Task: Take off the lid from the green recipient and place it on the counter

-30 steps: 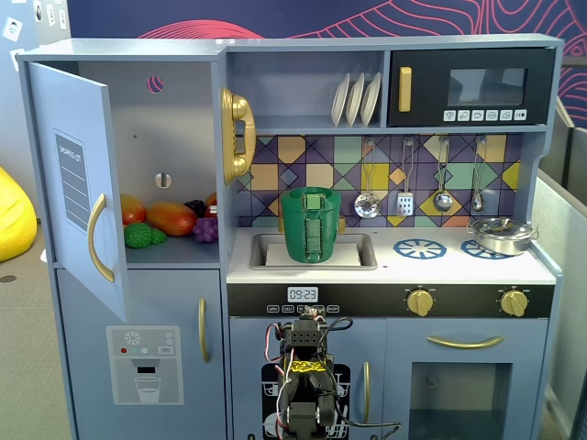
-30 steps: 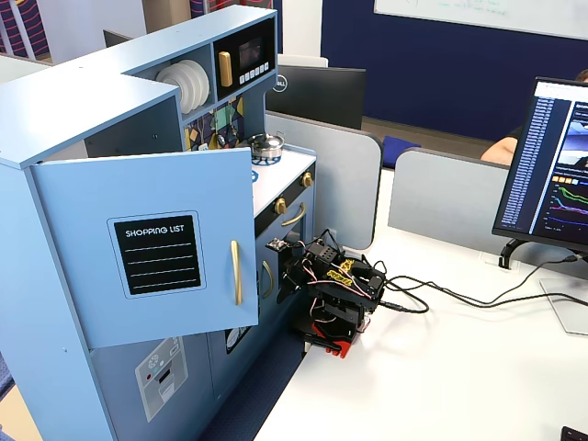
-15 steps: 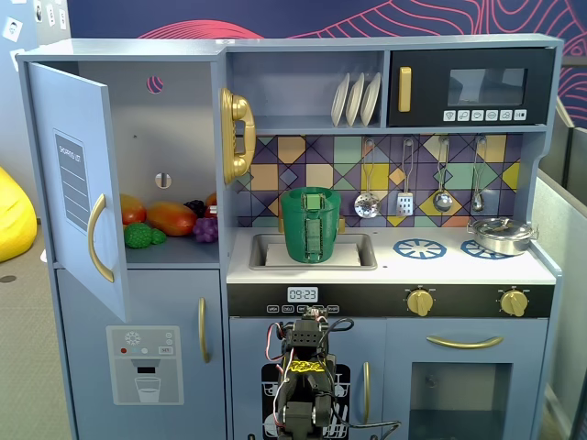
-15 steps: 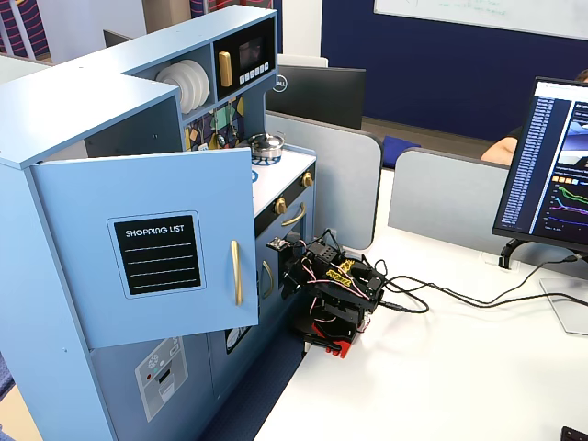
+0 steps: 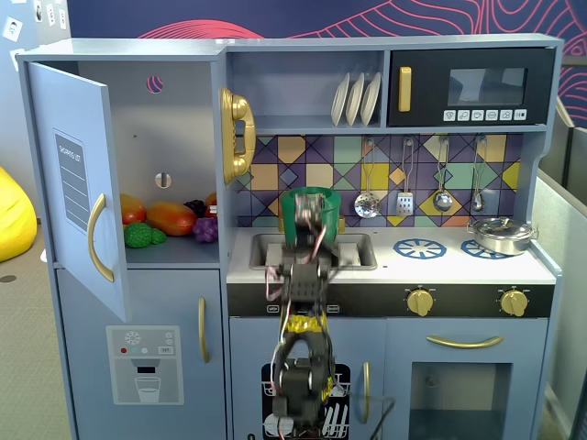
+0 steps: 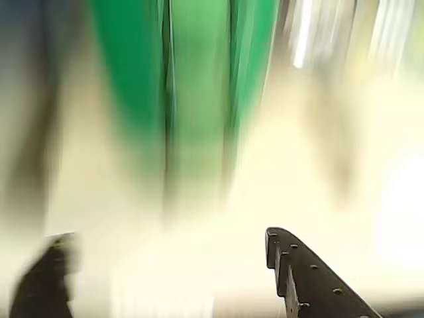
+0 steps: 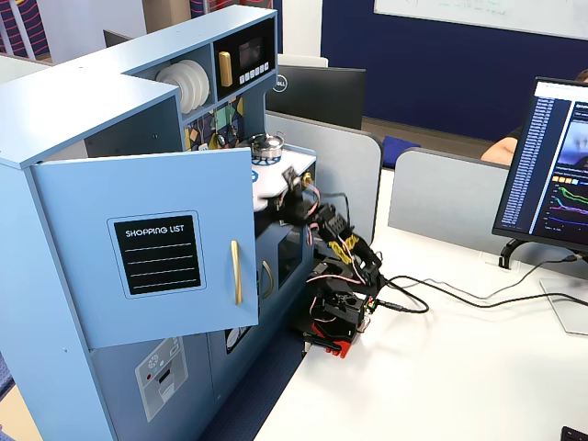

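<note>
The green recipient (image 5: 310, 209) stands at the sink on the white counter (image 5: 404, 269), mostly behind my arm in a fixed view. Its flat dark-green top edge looks like the lid (image 5: 310, 192) lying on it; I cannot make out the strap handle. In the blurred wrist view the pot (image 6: 192, 86) fills the upper middle, with its lighter strap facing me. My gripper (image 6: 165, 265) is open and empty just in front of it, one finger (image 6: 305, 278) on each side of the view. In a fixed view the gripper (image 5: 312, 225) overlaps the pot's front. In the side fixed view the open door hides the pot.
A steel pan (image 5: 500, 236) sits on the right burner and also shows in the side fixed view (image 7: 266, 142). A blue burner ring (image 5: 419, 247) is left of it. The fridge door (image 5: 78, 183) hangs open at left, with toy food (image 5: 170, 218) inside. Utensils (image 5: 404, 197) hang on the back wall.
</note>
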You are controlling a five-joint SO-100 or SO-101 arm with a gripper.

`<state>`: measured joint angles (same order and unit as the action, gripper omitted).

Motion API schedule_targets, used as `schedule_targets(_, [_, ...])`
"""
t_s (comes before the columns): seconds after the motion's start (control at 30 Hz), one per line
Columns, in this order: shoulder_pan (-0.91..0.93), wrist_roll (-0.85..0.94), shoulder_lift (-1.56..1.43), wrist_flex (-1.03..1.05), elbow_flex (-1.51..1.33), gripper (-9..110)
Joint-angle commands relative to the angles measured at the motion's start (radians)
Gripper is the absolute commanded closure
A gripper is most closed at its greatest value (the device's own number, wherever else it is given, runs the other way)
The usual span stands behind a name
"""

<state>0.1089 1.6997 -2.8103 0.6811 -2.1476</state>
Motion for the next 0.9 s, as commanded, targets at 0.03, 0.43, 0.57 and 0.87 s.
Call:
schedule_targets(0.03, [0.023, 0.020, 0.146, -0.123, 0.192, 63])
schedule_targets(0.43, [0.026, 0.028, 0.252, -0.166, 0.268, 65])
schedule_targets(0.57, [0.020, 0.031, 0.299, -0.192, 0.299, 65])
schedule_targets(0.87, [0.002, 0.044, 0.433, -0.229, 0.408, 66])
